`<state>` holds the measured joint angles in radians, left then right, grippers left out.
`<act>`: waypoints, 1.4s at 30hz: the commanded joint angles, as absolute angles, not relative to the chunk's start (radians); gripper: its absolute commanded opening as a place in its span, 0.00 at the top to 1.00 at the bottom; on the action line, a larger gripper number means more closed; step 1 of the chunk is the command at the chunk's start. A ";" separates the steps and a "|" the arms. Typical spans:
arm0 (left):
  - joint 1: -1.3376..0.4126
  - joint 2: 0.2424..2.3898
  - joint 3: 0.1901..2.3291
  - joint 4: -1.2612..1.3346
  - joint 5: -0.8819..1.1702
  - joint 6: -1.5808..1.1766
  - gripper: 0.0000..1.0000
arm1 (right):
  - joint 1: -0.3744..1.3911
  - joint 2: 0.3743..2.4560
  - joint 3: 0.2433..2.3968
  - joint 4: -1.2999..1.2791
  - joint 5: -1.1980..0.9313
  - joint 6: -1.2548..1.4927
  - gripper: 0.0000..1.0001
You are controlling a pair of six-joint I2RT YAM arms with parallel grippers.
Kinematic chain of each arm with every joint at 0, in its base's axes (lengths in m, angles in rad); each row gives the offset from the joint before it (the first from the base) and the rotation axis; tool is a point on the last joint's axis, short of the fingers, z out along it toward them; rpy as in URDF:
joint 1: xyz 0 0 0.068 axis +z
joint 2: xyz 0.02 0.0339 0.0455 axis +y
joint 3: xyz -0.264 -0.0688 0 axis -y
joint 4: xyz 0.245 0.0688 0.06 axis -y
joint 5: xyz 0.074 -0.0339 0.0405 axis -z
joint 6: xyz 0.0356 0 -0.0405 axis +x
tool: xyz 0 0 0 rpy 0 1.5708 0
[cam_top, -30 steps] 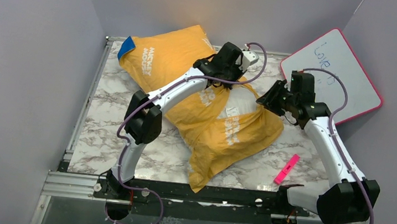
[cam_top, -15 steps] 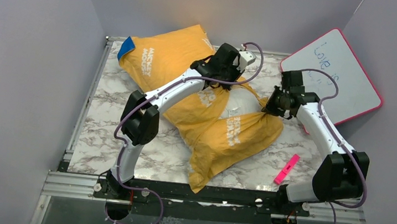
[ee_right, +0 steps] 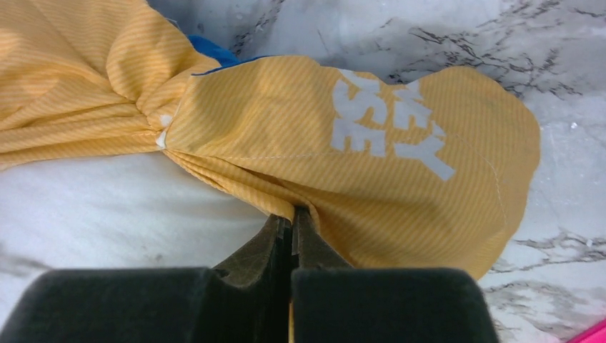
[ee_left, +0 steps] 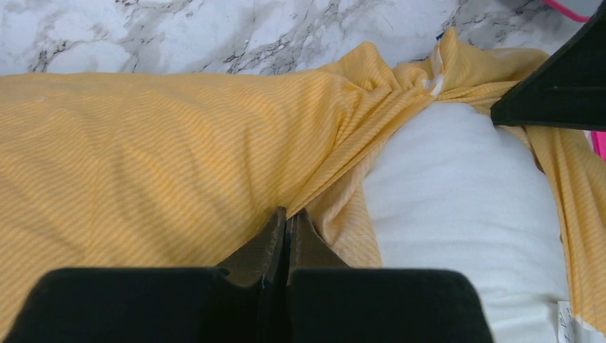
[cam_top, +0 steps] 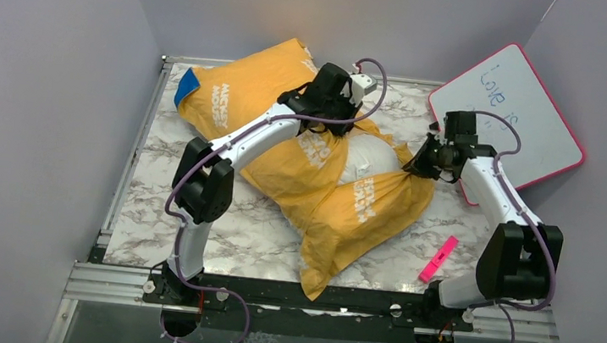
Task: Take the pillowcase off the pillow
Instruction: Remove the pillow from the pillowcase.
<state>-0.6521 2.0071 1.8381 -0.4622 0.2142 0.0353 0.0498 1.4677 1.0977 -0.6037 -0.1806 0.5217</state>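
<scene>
The orange-yellow pillowcase (cam_top: 287, 136) with white lettering lies diagonally across the marble table, a blue corner (cam_top: 187, 87) showing at far left. White pillow (cam_top: 367, 157) bulges out of an opening in its middle. My left gripper (cam_top: 335, 119) is shut on a fold of pillowcase (ee_left: 214, 157) at the opening's far-left edge, beside the bare pillow (ee_left: 464, 200). On the opening's right edge my right gripper (cam_top: 417, 162) is shut on pillowcase fabric (ee_right: 343, 157), with pillow (ee_right: 107, 214) to its left. In both wrist views the jaws pinch a thin ridge of cloth.
A pink-edged whiteboard (cam_top: 511, 108) leans at the far right corner, just behind the right arm. A pink marker (cam_top: 437, 259) lies on the table (cam_top: 161, 199) near the right arm's base. Grey walls close in the left, back and right sides.
The right gripper moved in to the pillowcase's right edge and shut on the fabric. The left arm, still shut on cloth, shifted left, dragging the pillowcase and widening the white opening.
</scene>
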 commanded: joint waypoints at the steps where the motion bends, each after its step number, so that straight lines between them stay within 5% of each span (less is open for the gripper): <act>1: -0.580 1.980 1.862 -0.611 0.209 0.014 1.00 | 0.006 1.511 1.190 -0.637 -0.248 0.425 0.93; 3: -0.580 1.982 1.879 -0.612 0.213 0.006 0.99 | 0.006 1.505 1.251 -0.667 -0.257 0.425 0.84; 6: -0.579 1.974 1.894 -0.609 0.223 0.005 0.92 | 0.006 1.474 1.312 -0.721 -0.263 0.445 0.53; 14: -0.579 1.905 1.919 -0.603 0.271 -0.050 0.40 | 0.006 1.252 1.253 -0.739 -0.313 0.638 0.00; 19: -0.580 1.805 1.867 -0.581 0.303 -0.074 0.22 | 0.006 1.079 0.975 -0.502 -0.605 0.853 0.00; 22: -0.579 1.716 1.783 -0.566 0.274 -0.073 0.17 | 0.017 1.068 0.856 -0.319 -0.819 0.951 0.12; 30: -0.578 1.479 1.480 -0.560 0.262 -0.089 0.12 | 0.373 1.095 1.025 -0.681 -0.360 0.987 0.27; 40: -0.637 1.409 1.333 -0.571 0.493 -0.073 0.12 | 0.646 1.287 1.106 -0.763 -0.158 1.133 0.48; 42: -0.658 1.419 1.325 -0.577 0.468 -0.072 0.14 | 0.671 1.326 1.128 -0.842 -0.071 1.165 0.61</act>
